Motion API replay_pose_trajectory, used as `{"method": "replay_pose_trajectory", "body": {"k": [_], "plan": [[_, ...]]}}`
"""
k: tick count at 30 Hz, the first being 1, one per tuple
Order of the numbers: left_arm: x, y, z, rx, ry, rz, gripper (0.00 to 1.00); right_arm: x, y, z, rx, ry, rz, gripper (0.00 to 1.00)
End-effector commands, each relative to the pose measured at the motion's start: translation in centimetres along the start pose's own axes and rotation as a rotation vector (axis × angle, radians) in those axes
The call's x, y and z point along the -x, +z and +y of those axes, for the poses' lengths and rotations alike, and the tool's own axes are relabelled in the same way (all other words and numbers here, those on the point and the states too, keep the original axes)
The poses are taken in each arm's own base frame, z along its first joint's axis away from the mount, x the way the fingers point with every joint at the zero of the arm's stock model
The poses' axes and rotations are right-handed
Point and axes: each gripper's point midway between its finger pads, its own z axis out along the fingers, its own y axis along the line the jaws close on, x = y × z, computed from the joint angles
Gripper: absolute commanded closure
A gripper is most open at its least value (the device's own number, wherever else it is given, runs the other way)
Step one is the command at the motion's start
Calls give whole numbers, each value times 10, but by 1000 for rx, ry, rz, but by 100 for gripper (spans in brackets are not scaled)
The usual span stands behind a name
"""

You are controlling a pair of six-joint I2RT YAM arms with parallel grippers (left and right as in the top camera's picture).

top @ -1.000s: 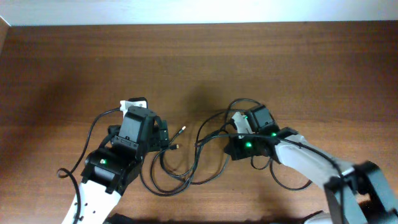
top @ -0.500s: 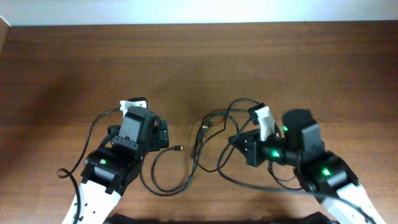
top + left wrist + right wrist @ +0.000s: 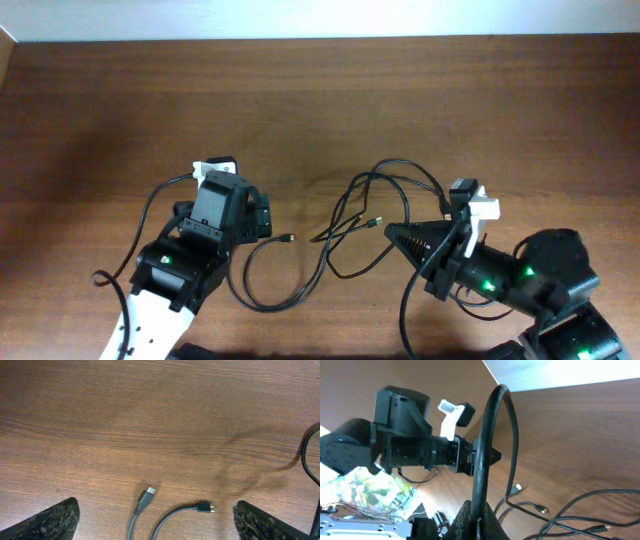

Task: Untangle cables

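Note:
Several thin black cables (image 3: 345, 215) lie tangled on the wooden table between the arms, with one loop (image 3: 285, 295) near the left arm. My left gripper (image 3: 262, 217) is open and empty. In the left wrist view (image 3: 156, 519) a flat-tipped plug (image 3: 146, 496) and a small metal-tipped plug (image 3: 205, 507) lie between its fingers. My right gripper (image 3: 395, 238) is shut on one cable (image 3: 482, 445), which arches up above the jaws (image 3: 477, 515). More strands lie on the table beyond (image 3: 560, 510).
The left arm (image 3: 405, 445) shows across from the right gripper in the right wrist view. The table's back edge meets a white wall (image 3: 320, 18). Thicker arm wires (image 3: 150, 215) loop beside the left arm and by the right arm (image 3: 410, 300).
My right arm has drawn back to the right and tilted up with a cable in its jaws. The tangle has stretched rightward with it. The left arm has not moved.

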Motion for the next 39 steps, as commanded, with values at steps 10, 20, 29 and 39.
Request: {"method": "replay_pose_trajectory", "body": {"k": [10,20,29,39], "plan": [[7,-5,1,3,-16,-27,1,7,0,-41,-222,81,-48,96],[7,-5,1,3,-16,-27,1,-23,57,-89,-239,203,147,96],[7,-5,1,3,-16,-27,1,-42,100,-79,-75,203,246,96],[7,-5,1,3,-16,-27,1,-13,87,-35,52,147,152,96]]}}
